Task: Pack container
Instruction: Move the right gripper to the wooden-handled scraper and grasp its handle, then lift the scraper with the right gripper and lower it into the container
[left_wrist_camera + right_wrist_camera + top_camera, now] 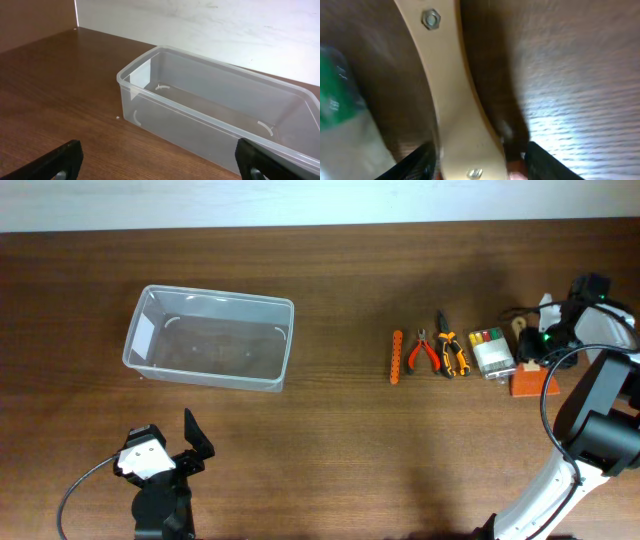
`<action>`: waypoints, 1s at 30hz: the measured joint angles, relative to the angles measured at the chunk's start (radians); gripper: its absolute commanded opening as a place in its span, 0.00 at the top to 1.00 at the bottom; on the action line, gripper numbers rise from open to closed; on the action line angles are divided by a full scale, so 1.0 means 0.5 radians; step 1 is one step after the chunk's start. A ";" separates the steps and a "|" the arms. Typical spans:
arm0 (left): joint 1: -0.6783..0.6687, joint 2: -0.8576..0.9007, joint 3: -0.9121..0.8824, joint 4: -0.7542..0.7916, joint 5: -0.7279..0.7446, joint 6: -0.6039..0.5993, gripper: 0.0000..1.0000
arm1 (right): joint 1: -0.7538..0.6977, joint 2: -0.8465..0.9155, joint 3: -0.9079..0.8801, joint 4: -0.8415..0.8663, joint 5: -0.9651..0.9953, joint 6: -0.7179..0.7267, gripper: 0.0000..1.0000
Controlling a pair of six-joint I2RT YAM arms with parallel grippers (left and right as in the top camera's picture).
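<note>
Right claw (pixel 480 161) straddled a tan bolted strip (pixel 445 90) at three o'clock; its grip I couldn't tell. My left claw (pixel 162 160) hung released by the empty container (pixel 170 122) at ten o'clock. First pick, I judged; next: secure, lift.

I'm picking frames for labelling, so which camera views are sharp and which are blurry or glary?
Overhead: sharp, evenly lit, only faint shadows around the container. Left wrist: sharp, its clear walls well defined. Right wrist: blurred throughout, a tan bolted strip close up, glare on the table at right.
</note>
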 measured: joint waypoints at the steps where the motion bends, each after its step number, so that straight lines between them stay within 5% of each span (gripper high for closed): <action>1: 0.000 0.000 0.000 0.000 0.000 0.000 0.01 | 0.000 -0.001 -0.008 0.011 0.004 -0.002 0.48; 12: 0.000 0.000 0.000 -0.001 0.000 0.000 0.01 | 0.001 -0.002 -0.018 0.031 0.023 0.013 0.64; 30: 0.000 0.000 0.000 0.000 0.000 0.000 0.01 | 0.002 -0.002 0.009 -0.030 0.022 0.156 0.69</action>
